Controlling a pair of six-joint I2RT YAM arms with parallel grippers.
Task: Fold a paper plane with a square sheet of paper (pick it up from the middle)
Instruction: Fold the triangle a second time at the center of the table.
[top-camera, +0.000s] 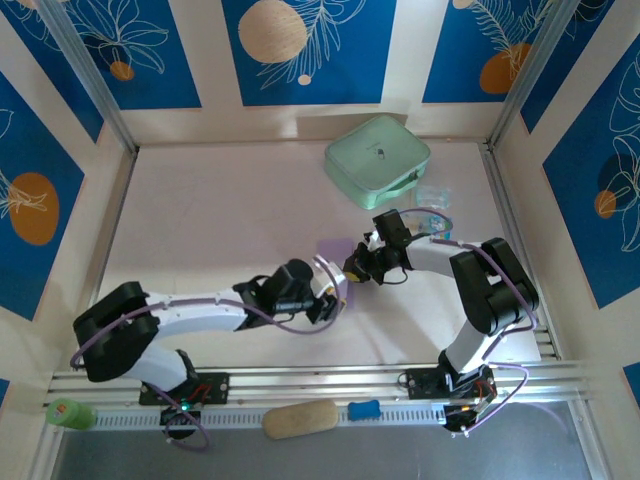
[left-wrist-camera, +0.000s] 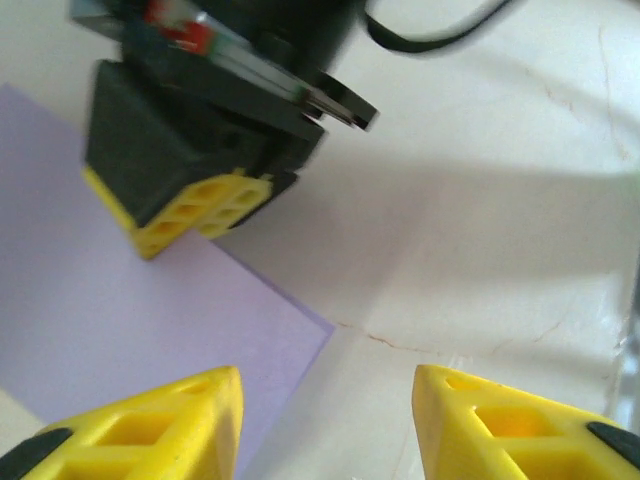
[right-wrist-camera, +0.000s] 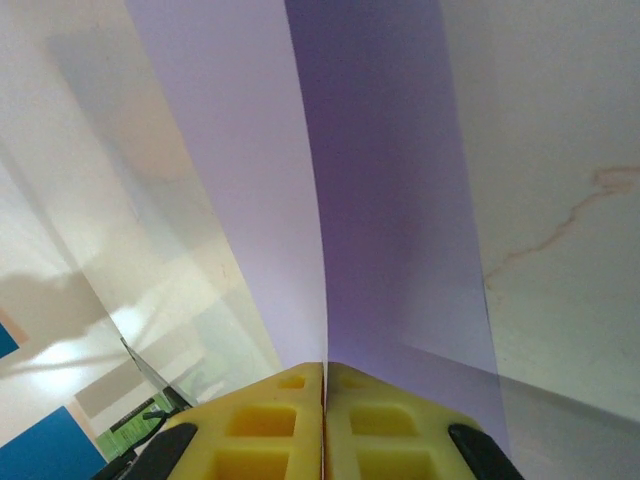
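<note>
Pinching the square sheet of paper (right-wrist-camera: 380, 200) between fingers pressed tight together, the right end effector (right-wrist-camera: 324, 420) holds a raised ridge of lavender that runs straight into its seam. The sheet lies on the counter (top-camera: 220, 210) a little right of centre, on the near side of the mint-green case (top-camera: 377, 160) and between the two arms. The left end effector (left-wrist-camera: 328, 430) hovers just beside it with its fingers apart and nothing between them, one fingertip over the sheet's near corner and the other over bare counter.

The risk, as I judge it, lies in how thin the sheet is and how close the two tools are. A pull by the right arm could slide the paper out of the pinch or tear it at the ridge. If the ridge sits off the middle, the crease would come out crooked. Should the left fingers close low, they might crumple the corner or knock the other tool.
</note>
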